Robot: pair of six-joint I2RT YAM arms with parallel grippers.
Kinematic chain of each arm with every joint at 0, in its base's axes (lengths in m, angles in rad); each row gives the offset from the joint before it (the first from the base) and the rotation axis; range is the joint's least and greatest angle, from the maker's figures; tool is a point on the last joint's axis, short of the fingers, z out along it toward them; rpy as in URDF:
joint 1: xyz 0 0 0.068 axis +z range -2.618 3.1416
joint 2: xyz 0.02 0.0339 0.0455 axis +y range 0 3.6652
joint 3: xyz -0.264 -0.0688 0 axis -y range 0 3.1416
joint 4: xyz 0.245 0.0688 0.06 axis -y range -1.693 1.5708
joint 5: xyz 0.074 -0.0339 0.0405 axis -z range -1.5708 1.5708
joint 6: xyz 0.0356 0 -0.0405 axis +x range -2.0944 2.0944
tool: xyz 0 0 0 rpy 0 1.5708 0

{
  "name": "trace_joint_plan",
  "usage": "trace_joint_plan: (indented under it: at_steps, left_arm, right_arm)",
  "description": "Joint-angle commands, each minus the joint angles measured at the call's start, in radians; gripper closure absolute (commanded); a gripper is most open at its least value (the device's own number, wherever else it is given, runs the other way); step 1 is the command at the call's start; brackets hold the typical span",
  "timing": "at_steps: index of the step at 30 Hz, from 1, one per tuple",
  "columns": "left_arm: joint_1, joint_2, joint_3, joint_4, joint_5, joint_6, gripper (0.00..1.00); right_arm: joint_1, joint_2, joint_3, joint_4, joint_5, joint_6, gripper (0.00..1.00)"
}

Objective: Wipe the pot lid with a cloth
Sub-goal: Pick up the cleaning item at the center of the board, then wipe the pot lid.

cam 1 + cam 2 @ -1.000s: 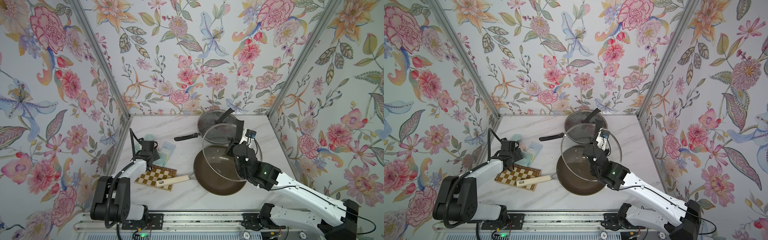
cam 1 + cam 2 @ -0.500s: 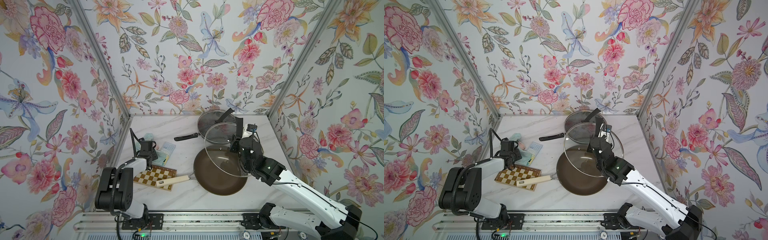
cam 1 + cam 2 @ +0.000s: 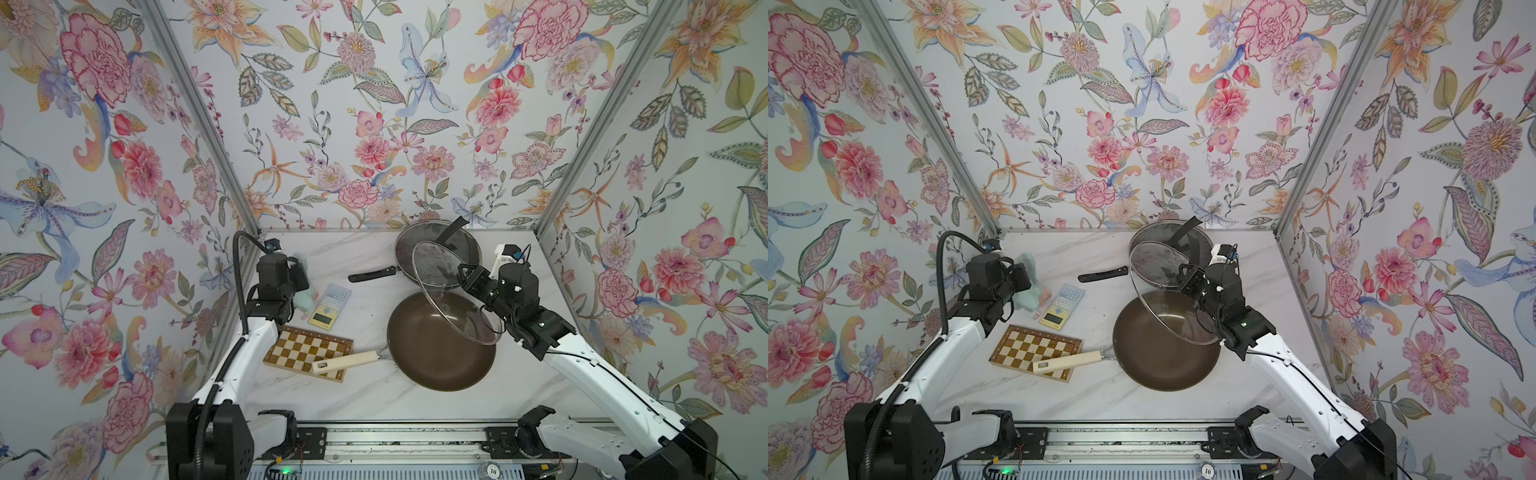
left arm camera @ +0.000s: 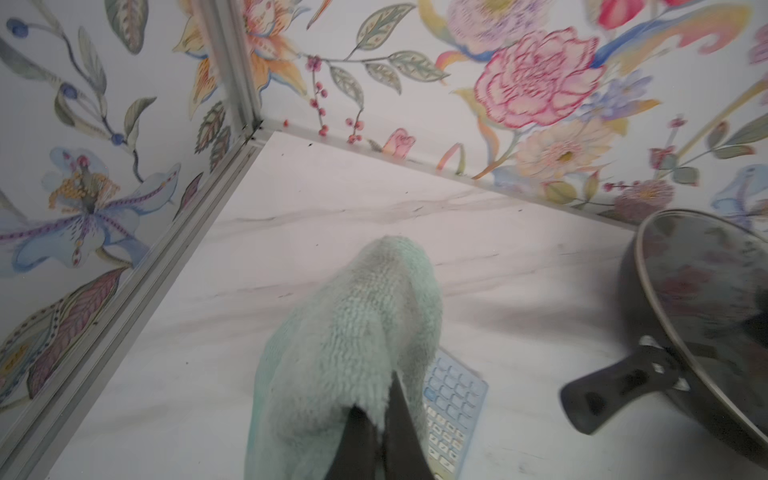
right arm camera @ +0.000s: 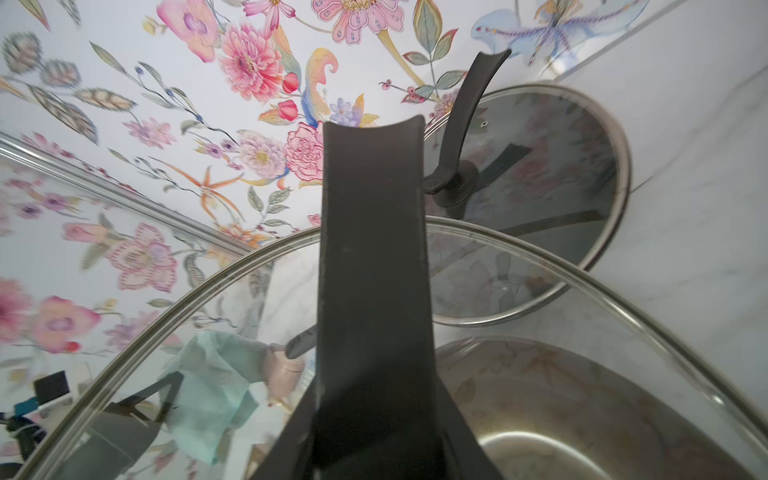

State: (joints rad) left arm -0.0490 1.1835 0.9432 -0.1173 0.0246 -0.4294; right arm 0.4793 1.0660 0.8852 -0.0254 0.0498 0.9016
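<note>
Left gripper (image 4: 376, 399) is clamped shut on the cloth (image 4: 353, 332), both dark fingers (image 4: 399, 415) pinched together w/ the mint terry bunched up over them. In both top views the cloth (image 3: 306, 298) shows at the left side of the table (image 3: 365, 399), approx mid-depth, mostly tucked under the wrist & just beside the calculator (image 3: 330, 305); can't tell whether it's fully off the marble or brushing it. Small pink thing (image 5: 284, 368) sits against the cloth's right edge, btwn cloth & calculator. Right gripper (image 5: 374, 415) is closed on the black strap handle (image 5: 374, 270) of the pot lid (image 3: 440, 291), i.e. the clear glass one w/ a metal rim, held up off the table & steeply tilted, right of centre. Lid & cloth are well apart. In the right wrist view the cloth shows through the glass, next to the left arm. Below the lid's near part sits a brown pan (image 3: 436, 357), near-right, its cream handle (image 3: 345, 360) pointing left & lying across the near right corner of a chessboard (image 3: 299, 345). Chessboard lies flat, near-left, just nearer than the calculator. Behind the held lid, by the far wall, a dark pan (image 4: 627, 299) carries a second lid (image 3: 469, 247), also glass, w/ a black grip sticking up; that pan's long handle (image 3: 372, 274) points left on the marble. Held lid overlaps both pans in the top views; whether it touches either, can't tell.
</note>
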Motion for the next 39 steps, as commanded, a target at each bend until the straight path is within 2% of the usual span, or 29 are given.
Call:
trace_joint_plan:
  at_steps: [1,6,9,12,16,19,25,27,32,36,39]
  left_arm:
    - [-0.044,-0.067,0.138,-0.121,0.155,0.1,1.0]
    - [-0.2,-0.139,0.251,-0.133,0.338,0.175,1.0]
    - [-0.351,-0.171,0.248,-0.072,0.357,0.172,1.0]
    - [-0.443,-0.18,0.207,0.025,0.398,0.12,1.0]
    - [-0.543,-0.158,0.164,0.135,0.426,0.108,1.0]
    - [-0.582,-0.092,0.174,0.188,0.468,0.115,1.0]
    - [-0.636,0.057,0.32,0.326,0.541,0.146,1.0]
    - [-0.637,0.101,0.362,0.364,0.524,0.157,1.0]
    - [-0.617,0.162,0.442,0.392,0.267,0.243,1.0]
    - [-0.522,0.163,0.424,0.499,0.14,0.19,1.0]
    - [-0.442,0.177,0.389,0.51,0.042,0.142,1.0]
  right_arm:
    - [-0.072,0.016,-0.03,0.466,-0.276,0.294,0.93]
    - [-0.094,0.182,-0.026,0.797,-0.429,0.559,0.92]
    - [-0.088,0.319,0.024,1.026,-0.507,0.719,0.92]
    - [-0.078,0.433,0.063,1.238,-0.503,0.859,0.94]
    - [-0.057,0.517,0.12,1.295,-0.511,0.919,0.95]
    - [-0.025,0.568,0.188,1.302,-0.55,0.933,0.95]
    - [0.037,0.661,0.248,1.373,-0.577,1.002,0.95]
    - [0.055,0.686,0.251,1.392,-0.575,1.019,0.95]
    - [0.102,0.726,0.278,1.45,-0.586,1.033,0.95]
    - [0.119,0.719,0.268,1.48,-0.585,1.04,0.96]
    - [0.123,0.705,0.254,1.522,-0.568,1.057,0.96]
